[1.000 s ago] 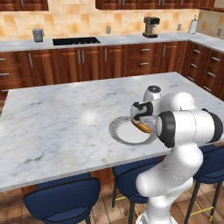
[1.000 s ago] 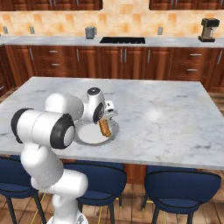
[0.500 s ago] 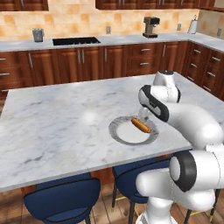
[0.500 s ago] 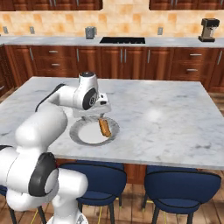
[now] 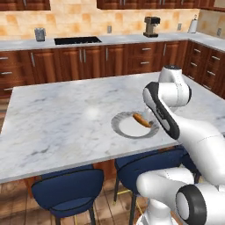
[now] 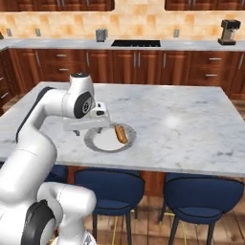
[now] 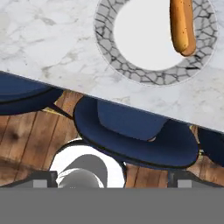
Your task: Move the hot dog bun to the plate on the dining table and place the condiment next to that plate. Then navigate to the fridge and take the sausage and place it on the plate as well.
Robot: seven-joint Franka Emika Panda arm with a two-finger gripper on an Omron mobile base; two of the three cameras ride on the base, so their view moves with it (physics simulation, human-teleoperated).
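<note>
Hot dog bun [image 5: 141,119] lies on the plate [image 5: 124,131], overlapping its grey rim, near the desk [image 5: 57,118] edge. Hand [image 6: 90,125] spread, empty, beside the plate. Risk: arm swing could clip the plate, dislodging the bun.

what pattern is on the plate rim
Grey with dark crackle lines on the plate; clearest in the hand view.

Orange-brown bun [image 5: 141,119] lies flat on grey-rimmed white plate [image 5: 123,130], off-centre, near marble table's [image 5: 57,118] front edge.
</note>
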